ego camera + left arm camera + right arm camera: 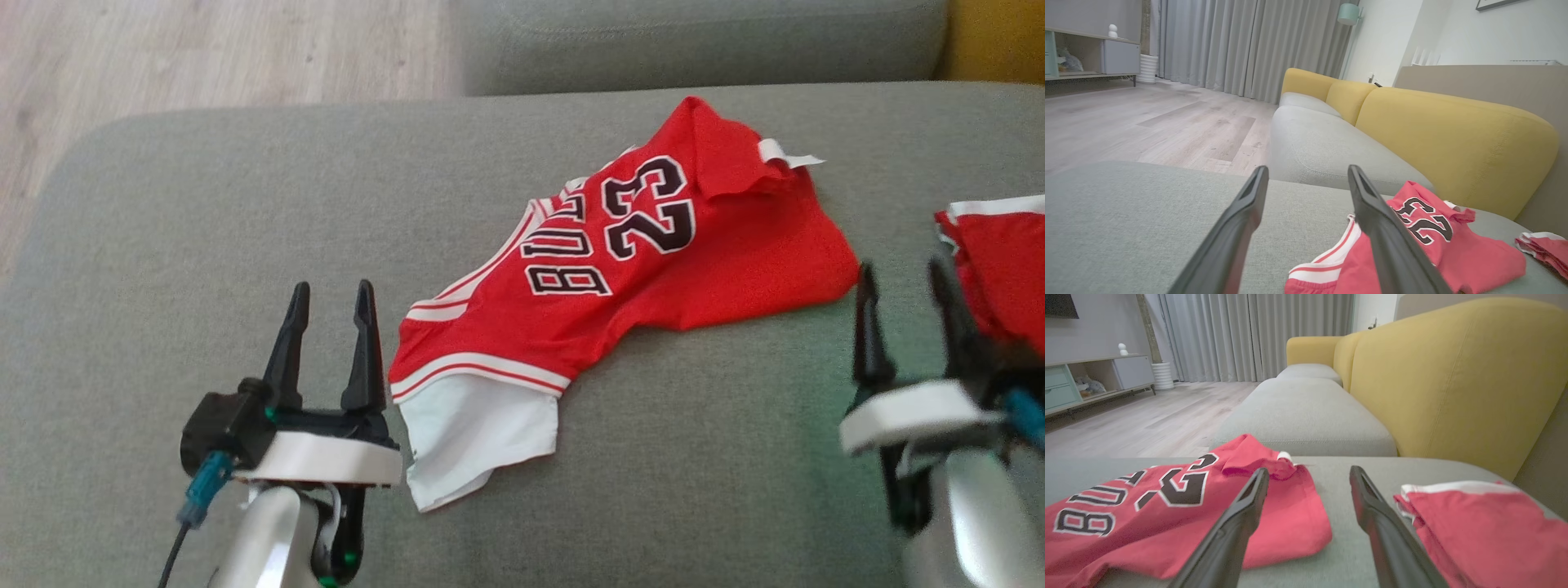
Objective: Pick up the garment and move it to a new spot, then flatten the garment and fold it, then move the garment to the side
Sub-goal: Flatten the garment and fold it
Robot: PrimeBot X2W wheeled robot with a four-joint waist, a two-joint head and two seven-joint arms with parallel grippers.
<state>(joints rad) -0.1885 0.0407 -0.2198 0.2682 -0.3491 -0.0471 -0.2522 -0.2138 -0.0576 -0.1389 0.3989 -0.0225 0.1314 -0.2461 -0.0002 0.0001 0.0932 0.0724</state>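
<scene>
Centrally, one red jersey (718, 245) was laid, a second red garment (1004, 269) at right edge, left gripper (333, 286) and right gripper (902, 268) were spread wide, empty.

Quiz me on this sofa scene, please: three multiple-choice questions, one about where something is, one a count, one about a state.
1. Where does the crumpled red basketball jersey lie?
A. on a kitchen table
B. in a laundry basket
C. on the grey fabric sofa cushion

2. How many red garments are on the cushion?
A. one
B. two
C. four

3. How does the left gripper stand?
A. open, holding nothing
B. shut on the jersey
C. shut on a sock

Answers:
C: grey fabric surrounds the jersey.
B: a second red garment lies at the right.
A: its dark fingers stand apart beside the jersey.
</scene>
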